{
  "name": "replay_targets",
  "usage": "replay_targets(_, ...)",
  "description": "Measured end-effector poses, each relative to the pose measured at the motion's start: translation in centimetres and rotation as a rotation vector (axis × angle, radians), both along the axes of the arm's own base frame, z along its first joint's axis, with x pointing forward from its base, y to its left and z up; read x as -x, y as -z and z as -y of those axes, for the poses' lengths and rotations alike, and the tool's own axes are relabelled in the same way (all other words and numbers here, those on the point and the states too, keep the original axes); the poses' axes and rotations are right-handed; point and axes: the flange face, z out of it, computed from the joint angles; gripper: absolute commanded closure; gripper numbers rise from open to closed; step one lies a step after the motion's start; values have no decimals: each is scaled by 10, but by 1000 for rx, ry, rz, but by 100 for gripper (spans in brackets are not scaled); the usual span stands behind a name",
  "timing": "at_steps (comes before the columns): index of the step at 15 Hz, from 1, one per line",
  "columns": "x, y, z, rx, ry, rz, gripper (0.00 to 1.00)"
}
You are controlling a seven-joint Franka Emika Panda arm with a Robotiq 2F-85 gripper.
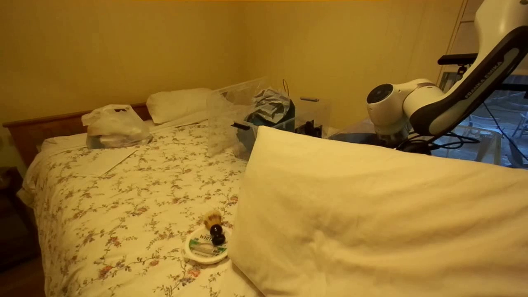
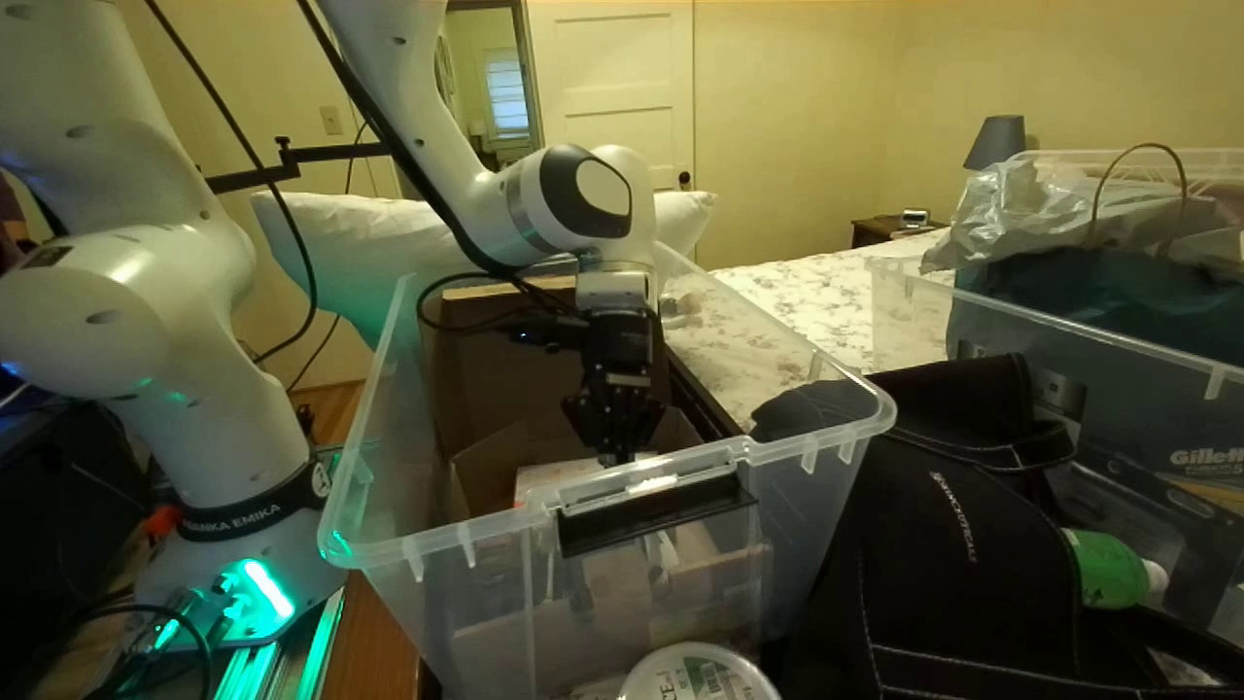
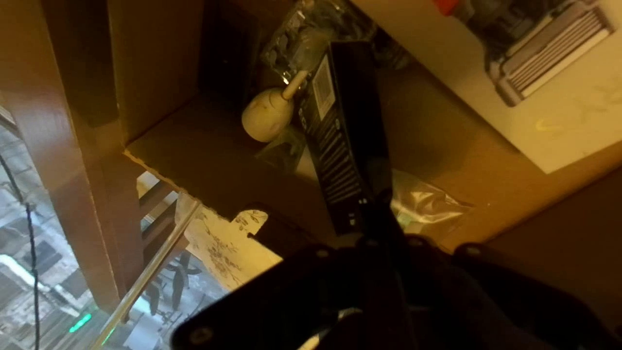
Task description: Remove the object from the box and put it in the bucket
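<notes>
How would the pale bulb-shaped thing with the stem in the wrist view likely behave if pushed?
The pale bulb-shaped thing would probably roll, since its body looks round, though the straight stem may turn that into an arc. The black box, beside it in this view, might block one side. Its curved surface could slip from a grip.

In an exterior view, the carton (image 2: pixel 505 379) sits inside the bin (image 2: pixel 816 437); the bed (image 2: pixel 807 282) behind.

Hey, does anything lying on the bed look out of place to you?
Yes, mildly: in an exterior view, a shaving brush appears to rest on a round white-rimmed item on the floral bedspread, an odd spot for a grooming tool.
</notes>
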Motion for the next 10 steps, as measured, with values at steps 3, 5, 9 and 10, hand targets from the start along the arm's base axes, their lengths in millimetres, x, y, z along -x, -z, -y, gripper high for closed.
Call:
replay_targets(3,4,-17,-6,0,-2,30,99)
replay_targets(5,7,-34,-10,12,10,48,99)
replay_targets(9,15,-79,-21,27,66,99,99)
replay_targets(10,16,-90,-24,22,77,131,99)
